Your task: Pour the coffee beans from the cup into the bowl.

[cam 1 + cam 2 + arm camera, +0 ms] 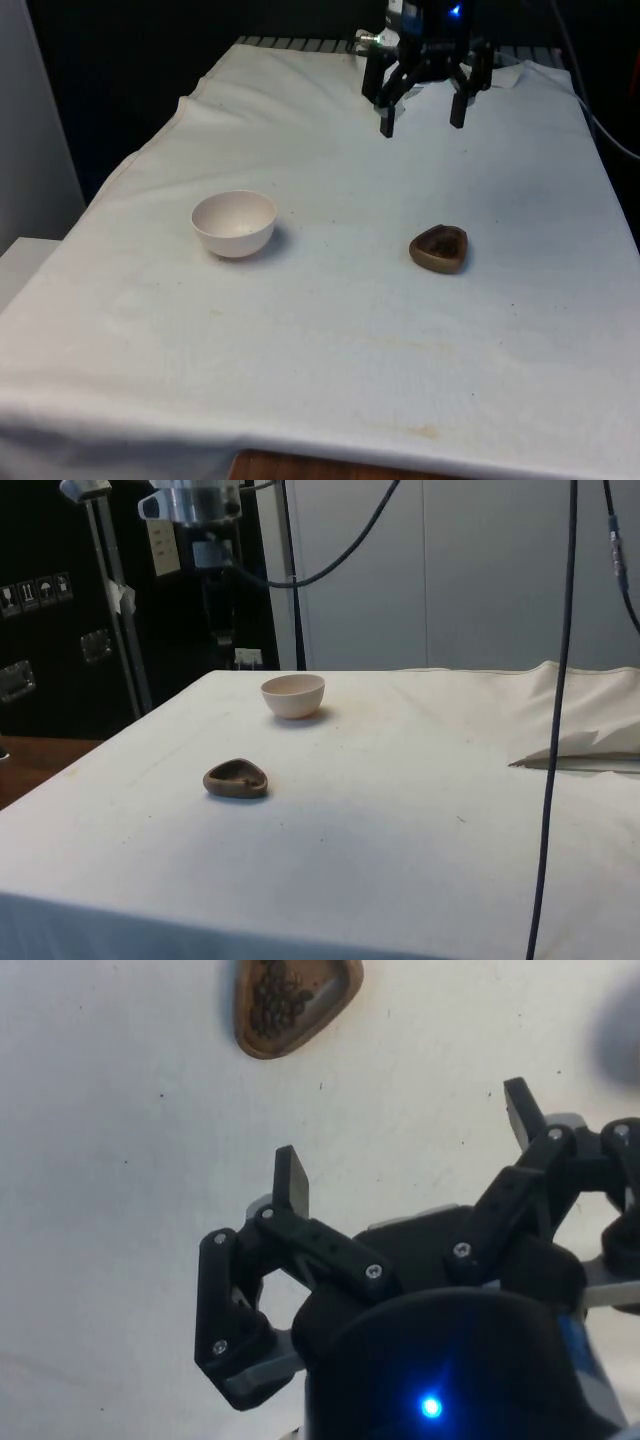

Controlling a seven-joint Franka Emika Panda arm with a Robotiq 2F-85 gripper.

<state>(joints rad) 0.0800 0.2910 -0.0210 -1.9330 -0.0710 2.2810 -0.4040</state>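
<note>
One white cloth lying over table, spreading from near edge to far end. On it, one brown cup sitting toward front view's right, with small dark coffee beans lying inside, too many for counting. One white bowl sitting upright, well apart, toward front view's left. At far end, my gripper hanging above cloth, two fingers spreading wide, holding nothing.
</note>
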